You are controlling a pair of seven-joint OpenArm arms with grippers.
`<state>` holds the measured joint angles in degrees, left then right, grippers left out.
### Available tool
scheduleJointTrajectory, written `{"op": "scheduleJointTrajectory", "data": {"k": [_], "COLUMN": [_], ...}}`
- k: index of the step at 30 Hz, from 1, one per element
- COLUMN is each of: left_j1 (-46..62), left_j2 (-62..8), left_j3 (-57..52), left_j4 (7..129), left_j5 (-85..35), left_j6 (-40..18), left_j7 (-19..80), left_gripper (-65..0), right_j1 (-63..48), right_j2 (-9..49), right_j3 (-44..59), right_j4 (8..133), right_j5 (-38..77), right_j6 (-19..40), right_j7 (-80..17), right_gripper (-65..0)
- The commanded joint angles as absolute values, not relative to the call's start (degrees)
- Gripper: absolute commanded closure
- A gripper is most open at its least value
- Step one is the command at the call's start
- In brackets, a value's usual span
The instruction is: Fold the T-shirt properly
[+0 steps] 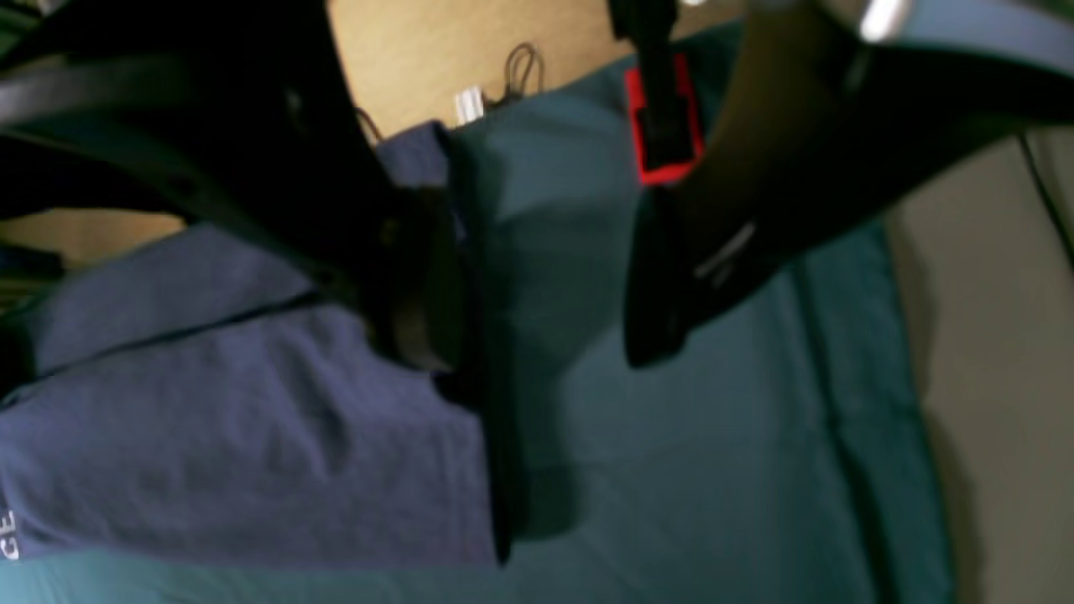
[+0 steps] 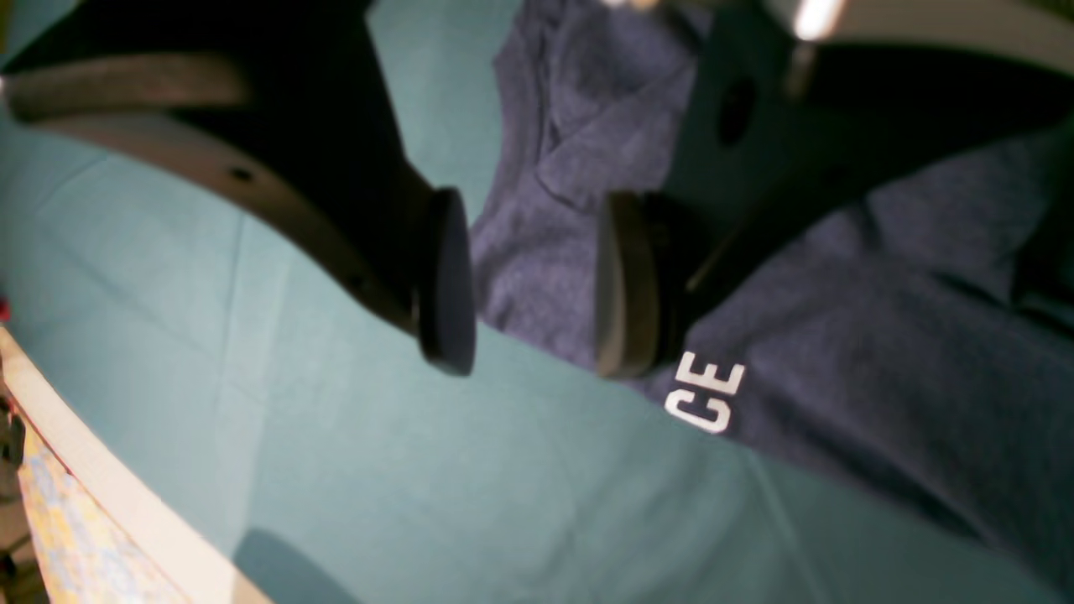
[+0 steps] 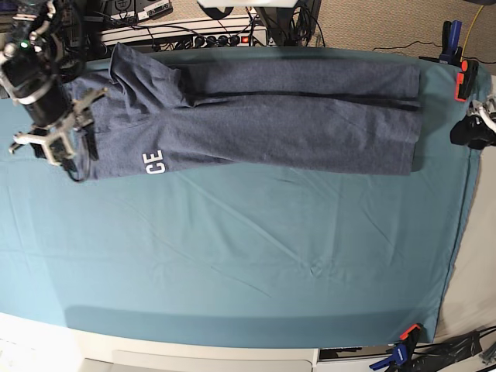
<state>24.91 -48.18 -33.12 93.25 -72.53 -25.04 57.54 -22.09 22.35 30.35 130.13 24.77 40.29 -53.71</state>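
Note:
The slate-blue T-shirt [image 3: 263,116] lies as a long folded strip across the far part of the teal tablecloth [image 3: 248,256], with white "CE" lettering [image 3: 154,162] near its left end. My right gripper [image 3: 66,147] hangs open over that left end. In the right wrist view its pads [image 2: 445,285] straddle the shirt's edge [image 2: 537,252] next to the lettering [image 2: 705,390], holding nothing. My left gripper [image 3: 471,128] sits at the table's right edge, apart from the shirt's right end. In the left wrist view it [image 1: 545,327] is open and empty beside the shirt [image 1: 235,419].
A red clamp [image 3: 463,79] grips the cloth at the far right corner and also shows in the left wrist view [image 1: 663,126]. Cables and a power strip [image 3: 186,35] run behind the table. Another clamp [image 3: 403,341] sits at the near right corner.

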Motion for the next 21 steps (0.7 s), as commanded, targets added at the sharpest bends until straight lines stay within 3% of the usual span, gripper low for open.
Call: {"op": "scheduleJointTrajectory", "data": {"k": [1, 8, 21], "left_j1": [24.6, 24.6, 20.9], "left_j2": [-49.1, -45.8, -30.7], "left_j3": [-33.9, -33.9, -33.9], "left_j4": [93.7, 90.0, 89.3], "left_j5": [-73.0, -70.7, -68.2], "left_j6": [-25.0, -23.6, -23.3], "left_j7": [56.5, 55.4, 54.5], "left_gripper": [-30.9, -29.3, -29.3], "right_j1": [-21.1, -18.7, -18.7], "right_j2": [23.4, 23.3, 23.4], "right_j3": [29.7, 27.5, 27.5], "right_j4": [130.9, 130.9, 130.8], "right_j5": [24.4, 23.9, 23.9], "right_j6": [40.0, 40.0, 40.0], "right_j7": [-51.5, -50.8, -50.5], "right_gripper": [-24.9, -24.9, -24.8]}}
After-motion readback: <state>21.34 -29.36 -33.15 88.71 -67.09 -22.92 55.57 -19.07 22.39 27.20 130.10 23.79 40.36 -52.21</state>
